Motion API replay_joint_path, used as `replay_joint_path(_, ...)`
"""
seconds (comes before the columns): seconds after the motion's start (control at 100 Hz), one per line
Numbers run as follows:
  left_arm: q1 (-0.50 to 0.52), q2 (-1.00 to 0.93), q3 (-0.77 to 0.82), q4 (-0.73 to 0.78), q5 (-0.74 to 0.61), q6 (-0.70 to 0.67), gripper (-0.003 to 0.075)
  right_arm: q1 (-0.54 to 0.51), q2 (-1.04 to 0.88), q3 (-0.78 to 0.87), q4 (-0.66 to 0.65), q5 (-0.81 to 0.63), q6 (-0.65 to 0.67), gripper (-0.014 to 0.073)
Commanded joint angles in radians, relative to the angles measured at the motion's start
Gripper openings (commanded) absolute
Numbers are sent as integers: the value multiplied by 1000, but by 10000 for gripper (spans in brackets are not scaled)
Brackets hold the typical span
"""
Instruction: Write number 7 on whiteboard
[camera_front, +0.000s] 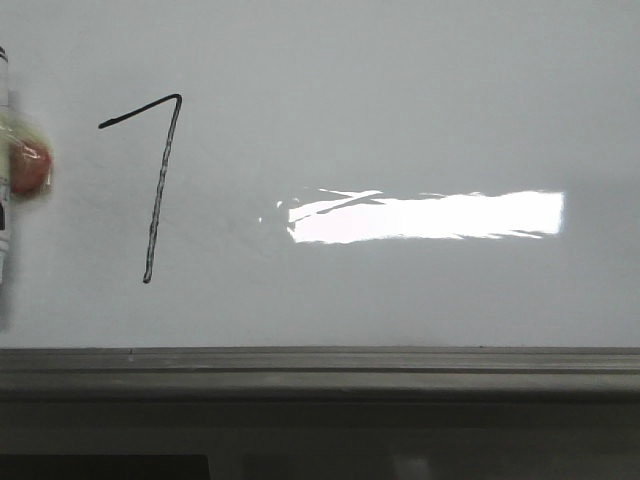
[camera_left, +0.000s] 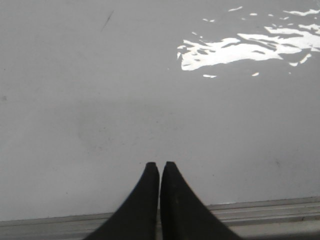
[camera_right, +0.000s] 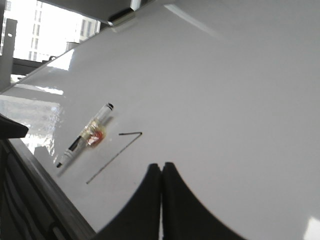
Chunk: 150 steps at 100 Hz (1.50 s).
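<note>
The whiteboard (camera_front: 420, 100) fills the front view, glossy and pale grey. The number 7 (camera_front: 158, 190) is drawn on it at the left in thin black marker, a short slanted top stroke and a long near-vertical stroke. It also shows in the right wrist view (camera_right: 116, 155). A marker pen (camera_right: 84, 136) with a red and yellow piece on its body lies flat on the board just left of the 7, and its edge shows in the front view (camera_front: 12, 170). My left gripper (camera_left: 159, 164) is shut and empty over bare board. My right gripper (camera_right: 162, 165) is shut and empty, off the 7.
A dark grey ledge (camera_front: 320, 370) runs along the board's lower edge and shows in the left wrist view (camera_left: 270, 210). A bright rectangular light glare (camera_front: 430, 216) lies on the board right of the 7. A bright window (camera_right: 45, 30) shows beyond the board's far edge.
</note>
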<state>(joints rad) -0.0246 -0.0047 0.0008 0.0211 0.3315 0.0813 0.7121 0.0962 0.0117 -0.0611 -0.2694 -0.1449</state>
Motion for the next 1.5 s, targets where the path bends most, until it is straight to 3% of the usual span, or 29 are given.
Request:
replay_joint_path(0.0, 4, -29, 23, 2, -52, 0, -20, -56, 13, 11, 17, -41, 37, -64)
replay_joint_path(0.3, 4, -29, 23, 2, -52, 0, -20, -294, 13, 13, 17, -30, 39, -64)
replay_joint_path(0.44, 4, -29, 23, 2, -52, 0, -20, -356, 13, 13, 17, -32, 39, -64)
replay_joint_path(0.7, 4, -29, 23, 2, -52, 0, -20, -363, -132, 13, 17, 69, 46, -64)
replay_joint_path(1.12, 4, -29, 23, 0, -52, 0, -20, -417, -123, 16, 45, 227, 74, -64)
replay_joint_path(1.49, 4, -29, 23, 0, -52, 0, -20, -425, -123, 16, 12, 537, 78, -64)
